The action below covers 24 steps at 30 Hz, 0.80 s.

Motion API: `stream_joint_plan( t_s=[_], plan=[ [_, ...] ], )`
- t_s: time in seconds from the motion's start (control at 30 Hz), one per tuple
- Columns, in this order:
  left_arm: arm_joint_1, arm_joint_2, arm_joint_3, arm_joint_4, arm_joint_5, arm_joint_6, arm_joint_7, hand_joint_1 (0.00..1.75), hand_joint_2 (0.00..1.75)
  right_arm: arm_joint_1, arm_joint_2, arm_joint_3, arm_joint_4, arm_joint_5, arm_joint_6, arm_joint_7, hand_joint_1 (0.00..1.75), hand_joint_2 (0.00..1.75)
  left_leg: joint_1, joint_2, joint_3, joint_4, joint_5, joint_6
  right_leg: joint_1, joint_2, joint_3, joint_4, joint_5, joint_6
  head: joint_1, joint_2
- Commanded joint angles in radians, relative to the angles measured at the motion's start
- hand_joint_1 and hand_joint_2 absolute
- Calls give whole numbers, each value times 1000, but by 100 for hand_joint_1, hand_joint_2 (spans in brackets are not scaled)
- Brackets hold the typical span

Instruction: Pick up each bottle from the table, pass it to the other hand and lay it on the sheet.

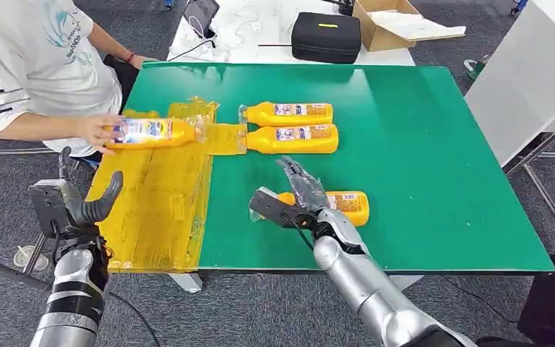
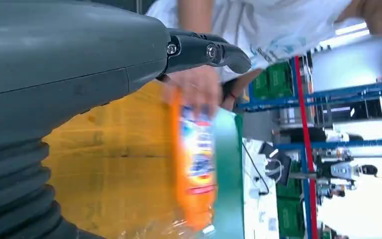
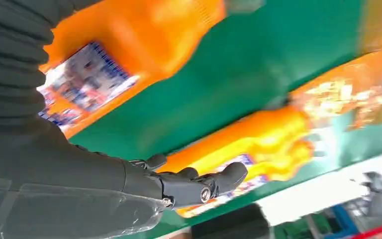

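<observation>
Your right hand (image 1: 298, 199), fingers spread and grasping nothing, is hovering over the nearest bottle (image 1: 347, 206); two bottles (image 1: 289, 113) beyond it are waiting, while a person is handling one (image 1: 152, 132) over the sheet (image 1: 159, 210) ahead of your released left hand (image 1: 79, 206).

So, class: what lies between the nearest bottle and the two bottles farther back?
Bare green table between the nearest bottle and the pair, per the head view.

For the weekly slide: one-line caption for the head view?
Right robot hand open over the nearest bottle on the green table, while a person's hand holds another bottle over the yellow sheet.
</observation>
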<state>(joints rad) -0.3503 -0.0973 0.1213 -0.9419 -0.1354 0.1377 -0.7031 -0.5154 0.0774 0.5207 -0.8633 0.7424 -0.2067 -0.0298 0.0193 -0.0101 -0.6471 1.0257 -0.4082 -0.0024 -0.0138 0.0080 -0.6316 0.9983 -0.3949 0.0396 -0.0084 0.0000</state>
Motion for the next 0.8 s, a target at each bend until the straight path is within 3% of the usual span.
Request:
stream_joint_plan(
  t_s=[0.03,0.27,0.63,0.8],
  plan=[
    [8,-25,-4,24,-22,-1,5,0,175,-47,-57,-7,130,-6,83,-6,0,175,0,-1,3,-1,0,1,0,-2,3,-1,-1,-1,0,0],
    [8,-21,-30,35,-39,9,5,0,175,-56,-74,1,158,-32,150,-40,0,175,0,0,2,0,-1,1,0,-2,3,-1,-1,-1,0,0],
    [8,-21,-30,35,-39,9,5,0,175,-56,-74,1,158,-32,150,-40,0,175,0,0,4,0,-1,1,0,-1,4,-1,-1,-1,0,0],
    [-2,-21,-35,70,-28,9,5,0,175,-80,-112,28,168,-35,208,-49,0,175,0,0,2,0,0,1,0,-1,3,0,-1,-1,0,0]
  ],
)
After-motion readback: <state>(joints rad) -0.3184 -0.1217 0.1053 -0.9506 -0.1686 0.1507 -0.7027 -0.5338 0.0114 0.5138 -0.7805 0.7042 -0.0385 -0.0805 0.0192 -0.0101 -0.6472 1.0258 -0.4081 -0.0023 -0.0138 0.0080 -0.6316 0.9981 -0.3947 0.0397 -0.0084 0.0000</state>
